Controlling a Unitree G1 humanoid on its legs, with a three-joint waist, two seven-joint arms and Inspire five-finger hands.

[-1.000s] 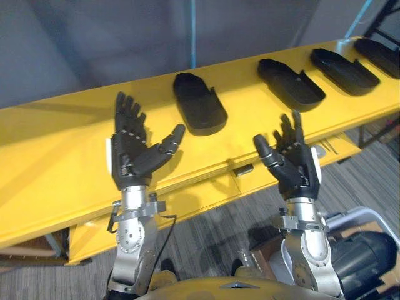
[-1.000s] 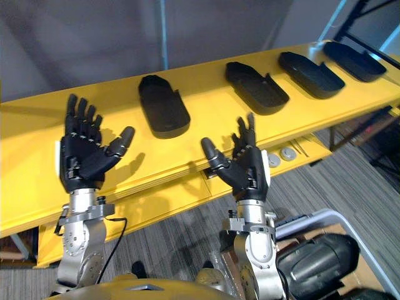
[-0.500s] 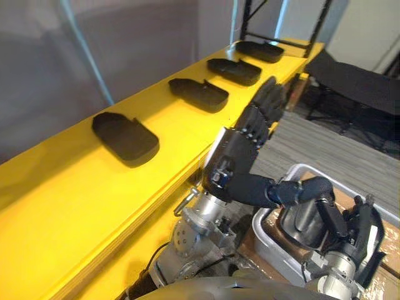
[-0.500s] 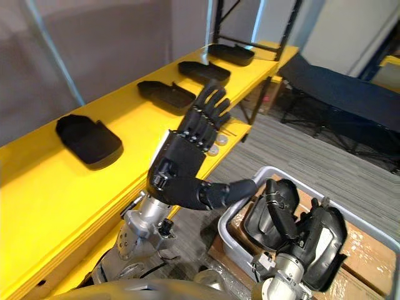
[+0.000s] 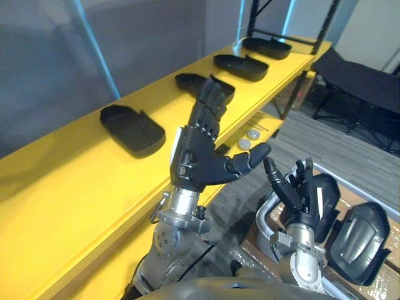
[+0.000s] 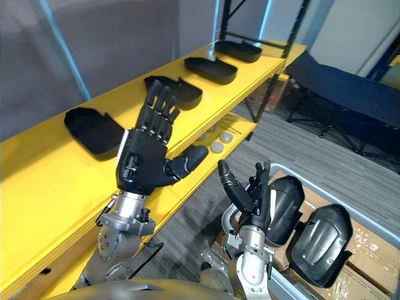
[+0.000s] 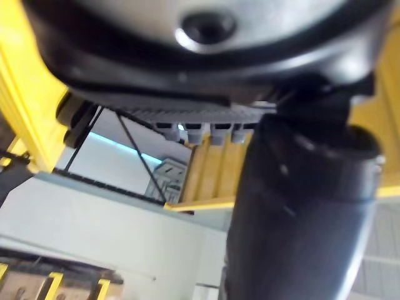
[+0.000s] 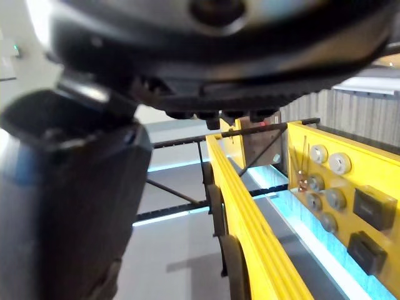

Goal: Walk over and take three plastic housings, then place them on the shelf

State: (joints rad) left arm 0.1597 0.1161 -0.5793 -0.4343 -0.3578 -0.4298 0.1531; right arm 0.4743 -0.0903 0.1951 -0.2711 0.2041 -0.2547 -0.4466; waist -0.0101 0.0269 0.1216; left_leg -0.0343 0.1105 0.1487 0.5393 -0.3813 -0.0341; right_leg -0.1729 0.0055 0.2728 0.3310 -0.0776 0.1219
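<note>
Several black plastic housings lie in a row on the long yellow shelf (image 5: 75,187): the nearest one (image 5: 132,129), a second (image 6: 178,91) partly behind my left hand's fingers, and more (image 5: 240,65) toward the far end. Two further housings (image 5: 325,197) (image 5: 361,234) sit in a grey bin (image 6: 272,166) at the lower right. My left hand (image 5: 197,156) is raised over the shelf's front edge, open, palm showing, holding nothing. Near the bin's housings, my right hand (image 5: 301,194) is held up low, fingers spread, empty.
A lower yellow ledge carries round silver discs (image 5: 247,139). A black metal rack (image 5: 256,15) stands at the shelf's far end. A dark cot (image 5: 362,81) stands on the grey carpet at right. Cardboard boxes (image 6: 375,250) lie in the bin.
The camera has swung right along the shelf. My right hand has moved down toward the bin's housings with fingers spread. My left hand has drawn back over the shelf edge.
</note>
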